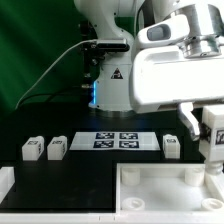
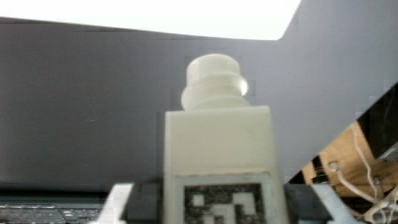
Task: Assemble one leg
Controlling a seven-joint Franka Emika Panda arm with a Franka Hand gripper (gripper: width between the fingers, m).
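Note:
My gripper [image 1: 212,140] is shut on one leg [image 1: 214,133], a small white block with a black-and-white tag. It holds the leg just above the far right corner of the large white rimmed panel [image 1: 150,192]. In the wrist view the leg [image 2: 217,125] stands between my fingers [image 2: 125,205], with its rounded peg pointing away from the camera and its tag near my gripper [image 2: 217,208]. Three more legs lie on the black table: two [image 1: 32,149] [image 1: 56,149] at the exterior view's left, and one [image 1: 171,145] right of the marker board.
The marker board [image 1: 117,140] lies flat in front of the robot base [image 1: 112,85]. A white bracket [image 1: 5,186] stands at the table's edge on the exterior view's left. A green curtain hangs behind.

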